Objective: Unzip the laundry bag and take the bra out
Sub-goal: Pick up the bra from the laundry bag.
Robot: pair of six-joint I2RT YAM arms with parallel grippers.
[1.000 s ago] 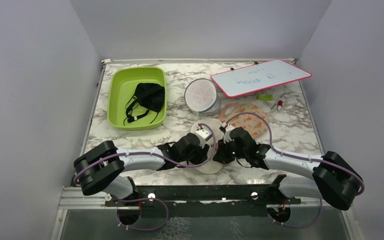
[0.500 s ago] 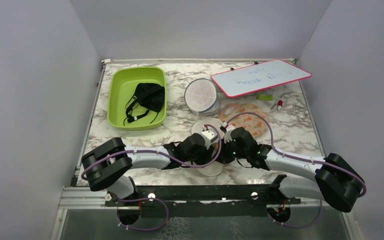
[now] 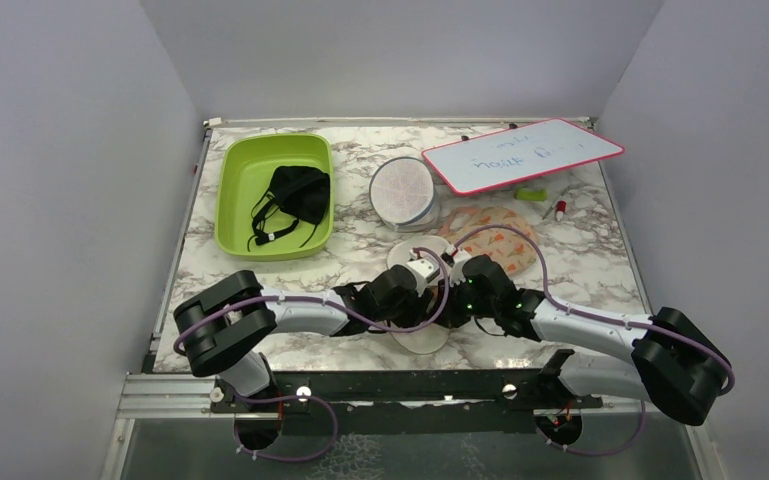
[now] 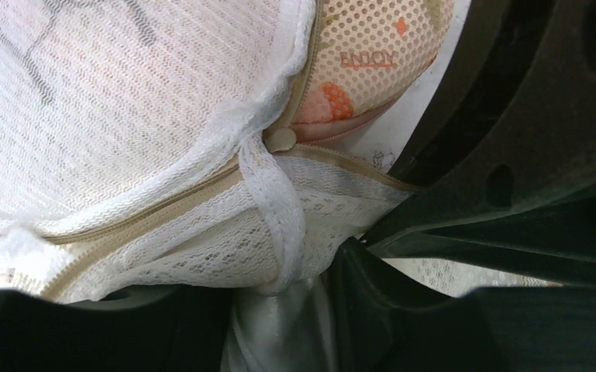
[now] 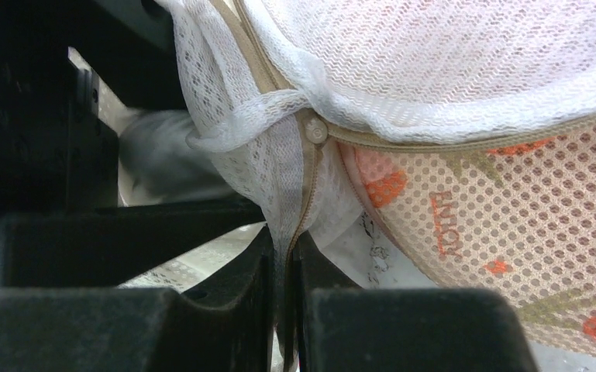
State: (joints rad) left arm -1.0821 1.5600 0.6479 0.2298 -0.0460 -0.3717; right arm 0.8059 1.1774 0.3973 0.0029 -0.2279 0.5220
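The bra (image 3: 300, 192) lies in the green bin (image 3: 235, 190), well to the left of and beyond the left gripper (image 4: 279, 333), out of the bag (image 4: 124, 116). That gripper seems to be closing on a bunched fold of the bag, just below its tan zipper (image 4: 163, 209). The bag sits between both grippers. It looks light, with soft mesh that stretches and slips, so the stitched zipper edge is probably the firmest place to pinch. The right gripper (image 5: 283, 298) is clamped on that edge, with the orange pouch (image 5: 473, 209) just beyond it on the bench (image 3: 360, 240).
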